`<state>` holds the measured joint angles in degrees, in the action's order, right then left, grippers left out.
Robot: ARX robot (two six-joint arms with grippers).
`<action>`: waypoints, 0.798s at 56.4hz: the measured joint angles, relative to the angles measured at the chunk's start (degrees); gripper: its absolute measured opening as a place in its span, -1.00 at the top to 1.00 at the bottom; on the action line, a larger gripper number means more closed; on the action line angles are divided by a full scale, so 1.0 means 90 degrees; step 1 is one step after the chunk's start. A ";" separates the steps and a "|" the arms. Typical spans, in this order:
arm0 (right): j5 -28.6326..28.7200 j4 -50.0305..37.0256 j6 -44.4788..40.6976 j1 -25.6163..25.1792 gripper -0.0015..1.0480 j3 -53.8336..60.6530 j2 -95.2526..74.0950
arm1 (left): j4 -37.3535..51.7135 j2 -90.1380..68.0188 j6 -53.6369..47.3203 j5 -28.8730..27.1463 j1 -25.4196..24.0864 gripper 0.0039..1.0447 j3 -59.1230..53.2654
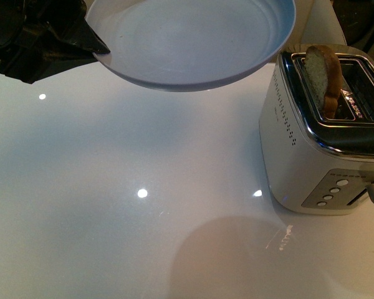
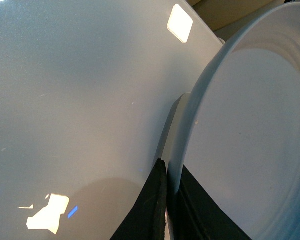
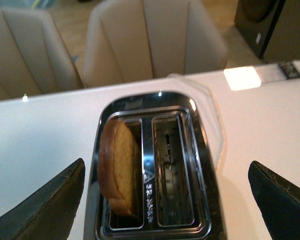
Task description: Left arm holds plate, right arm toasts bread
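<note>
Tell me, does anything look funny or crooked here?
The bread leans crookedly, sticking halfway out of the toaster's slot. The plate hangs above the table, pinched at its rim by the left gripper.

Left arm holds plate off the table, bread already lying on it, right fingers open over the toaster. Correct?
No. The bread is not on the plate; it stands in a toaster slot, as the front view shows. The rest holds.

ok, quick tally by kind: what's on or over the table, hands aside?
plate: 1
bread slice: 1
toaster: 1
Total: 3
</note>
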<state>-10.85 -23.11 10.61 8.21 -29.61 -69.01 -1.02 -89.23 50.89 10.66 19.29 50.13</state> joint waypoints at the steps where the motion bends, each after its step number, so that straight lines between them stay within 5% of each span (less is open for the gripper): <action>1: 0.0000 -0.0002 0.0010 -0.0005 -0.83 -0.0002 0.0066 | 0.0000 0.0000 0.0000 0.0000 0.0000 0.94 0.0000; 17: 0.0080 -0.0143 -0.0019 -0.0015 -0.80 0.0075 0.0034 | 0.0000 0.0000 0.0002 -0.0002 -0.0002 0.94 0.0000; 26: 0.0539 -0.2688 -0.0889 -0.0202 -0.22 0.1222 0.0233 | 0.0000 0.0007 0.0002 0.0002 0.0000 0.94 0.0000; 43: 0.1161 -0.2475 -0.1137 -0.0818 0.97 0.2339 0.1610 | 0.0000 0.0010 0.0002 0.0007 0.0000 0.94 0.0000; 45: 0.1163 -0.2399 -0.1146 -0.0879 0.96 0.2421 0.1768 | 0.0000 0.0010 0.0002 0.0002 0.0000 0.94 0.0000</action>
<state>-0.38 -44.71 0.30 0.30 -7.81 -53.10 -1.02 -89.14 50.92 10.68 19.29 50.13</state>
